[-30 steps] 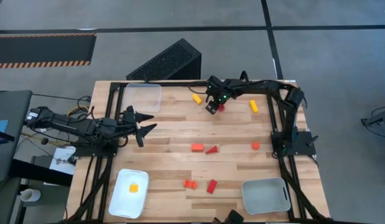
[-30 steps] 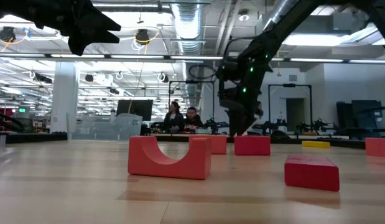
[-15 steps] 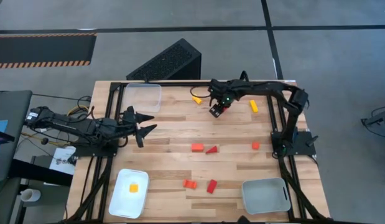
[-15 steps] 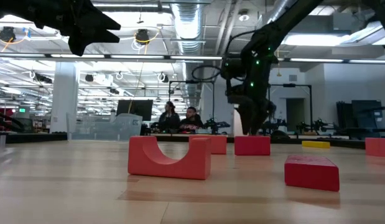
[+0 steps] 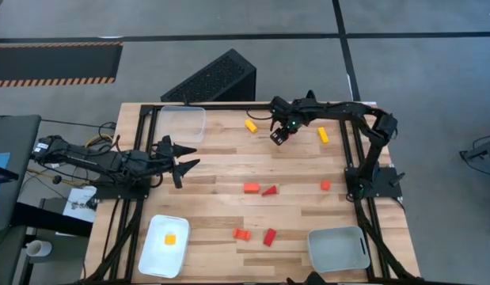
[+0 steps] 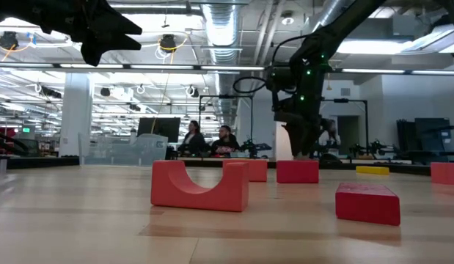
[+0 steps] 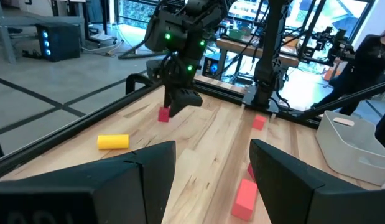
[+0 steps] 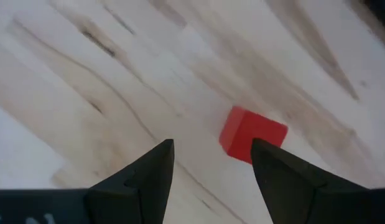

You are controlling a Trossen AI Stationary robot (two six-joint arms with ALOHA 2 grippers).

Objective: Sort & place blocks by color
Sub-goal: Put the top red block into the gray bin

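One red cube (image 8: pixel 251 134) now lies just ahead of the right gripper (image 8: pixel 211 163), whose fingers stay parted and empty after drifting right; pickup pending. Left gripper (image 5: pixel 181 159) waits open.

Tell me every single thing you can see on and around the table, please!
Yellow blocks: three; two by the high view's upper table edge, one in the white tray.
Red cube: one, just ahead of the right gripper.
Red and orange blocks: five, mid-table and lower.
Trays: three; clear, upper left; white, lower left; pale grey, lower right.
Black slanted box: one, on the floor beyond the table.
People: two, far behind in the low view.
Left gripper: open, waiting at the left edge.
Right gripper: open, over the red cube.
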